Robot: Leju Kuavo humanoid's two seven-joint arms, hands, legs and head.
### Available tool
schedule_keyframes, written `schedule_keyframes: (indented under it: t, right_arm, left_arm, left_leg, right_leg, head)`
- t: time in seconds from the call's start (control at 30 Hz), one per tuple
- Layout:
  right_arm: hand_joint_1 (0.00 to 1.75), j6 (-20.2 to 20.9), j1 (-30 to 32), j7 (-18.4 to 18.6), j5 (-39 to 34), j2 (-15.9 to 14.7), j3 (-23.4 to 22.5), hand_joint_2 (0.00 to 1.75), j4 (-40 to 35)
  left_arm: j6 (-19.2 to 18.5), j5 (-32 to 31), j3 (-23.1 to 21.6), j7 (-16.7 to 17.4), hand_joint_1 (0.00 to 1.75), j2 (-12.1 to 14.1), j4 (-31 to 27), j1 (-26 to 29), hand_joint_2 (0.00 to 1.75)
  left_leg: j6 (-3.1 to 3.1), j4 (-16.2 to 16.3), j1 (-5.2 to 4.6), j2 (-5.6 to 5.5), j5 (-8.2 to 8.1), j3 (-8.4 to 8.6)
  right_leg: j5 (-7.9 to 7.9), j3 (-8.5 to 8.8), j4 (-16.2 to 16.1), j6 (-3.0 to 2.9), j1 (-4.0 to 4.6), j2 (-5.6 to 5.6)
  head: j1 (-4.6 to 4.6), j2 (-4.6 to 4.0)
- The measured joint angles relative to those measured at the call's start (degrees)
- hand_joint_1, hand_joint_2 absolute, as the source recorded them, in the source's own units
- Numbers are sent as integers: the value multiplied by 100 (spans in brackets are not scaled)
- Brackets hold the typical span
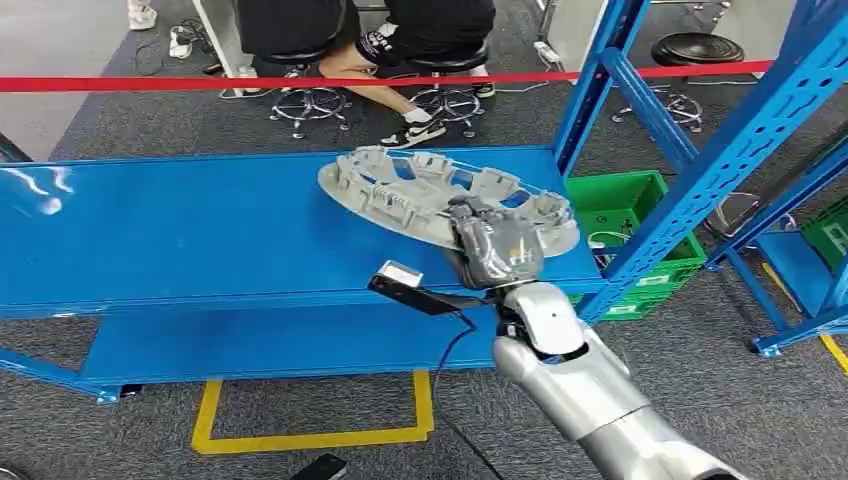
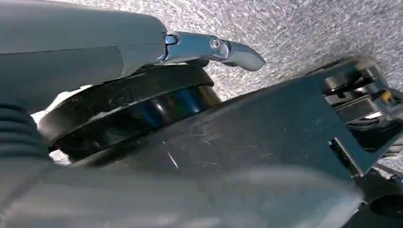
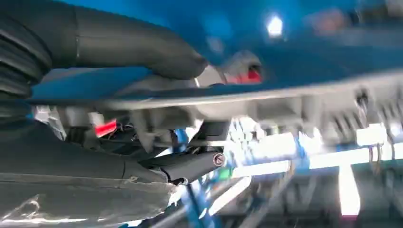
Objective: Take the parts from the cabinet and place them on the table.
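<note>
A: How many parts are out?
B: One round grey plastic wheel-cover part (image 1: 440, 192), tilted above the right end of the blue metal counter (image 1: 180, 235).
A: Held?
B: Yes, the right hand (image 1: 497, 243) grips its near rim, thumb (image 3: 138, 45) on one face, fingers (image 3: 187, 166) under the other.
A: And the left hand (image 2: 85, 38)?
B: By the robot's side over grey carpet; I cannot tell its state.
A: Anything else?
B: Several green plastic crates (image 1: 630, 215) beside the blue rack (image 1: 720, 165).
</note>
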Motion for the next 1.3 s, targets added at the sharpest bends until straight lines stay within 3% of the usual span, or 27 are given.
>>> schedule_keyframes:
  t: [0.17,0.43,0.5,0.6,0.67,0.73,1.0,1.17,1.3]
  right_arm:
    - [175,-96,237,-74,-27,-151,-347,175,-1632]
    - [175,-65,368,-138,-267,-271,-485,175,-2602]
    - [175,154,383,-302,-982,-299,-511,175,-2697]
    - [175,926,381,-978,-3921,-396,-607,175,-2897]
    - [175,1287,383,-1419,-5583,-465,-760,175,-3101]
    - [175,1467,400,-1767,-6481,-544,-993,175,-3318]
    - [175,1741,1125,-2660,-8069,-901,-1893,175,-4451]
    - [175,2225,1546,-2863,-9326,-1012,-2650,175,-5117]
    - [175,2343,1729,-2865,-9488,-1045,-3047,175,-5373]
  left_arm:
    - [264,15,-22,0,0,-31,0,-7,175]
    - [279,35,-37,31,0,-35,0,-16,175]
    - [255,138,-35,13,0,-42,0,-12,175]
    - [157,444,37,-280,0,-42,0,15,175]
    - [42,653,118,-698,0,-31,0,47,175]
    - [8,726,177,-971,0,-24,-4,56,175]
    - [129,1318,452,-1983,0,-48,-4,-40,175]
    - [137,1714,754,-2020,0,-37,-4,-49,175]
    - [137,1742,892,-2006,0,-22,-4,-47,175]
  left_leg:
    - [-1,-4,0,1,-2,-3]
    - [-2,-9,1,0,0,-2]
    - [-1,-9,0,1,0,-2]
    - [0,-9,0,-2,1,-3]
    - [1,-9,-3,-16,2,-4]
    - [1,-9,-5,-25,2,-5]
    - [5,-9,-9,-23,-2,-3]
    - [20,-6,-22,-18,-15,1]
    - [40,-4,-47,-18,-26,2]
  right_leg:
    - [-2,-5,-1,-1,0,2]
    - [-3,-4,0,0,2,-4]
    - [-3,-6,0,0,1,-1]
    - [-2,-7,-1,0,0,-7]
    - [-3,-8,-1,0,-3,-23]
    - [-6,-2,-2,2,-5,-34]
    - [-9,4,-9,1,-9,-34]
    - [-7,7,-15,14,-23,-22]
    - [-13,8,-15,32,-45,-22]
  head:
    - [-2,0]
    - [0,0]
    - [0,0]
    - [0,0]
    - [-2,0]
    - [-2,0]
    - [0,0]
    - [-2,0]
    - [-2,0]
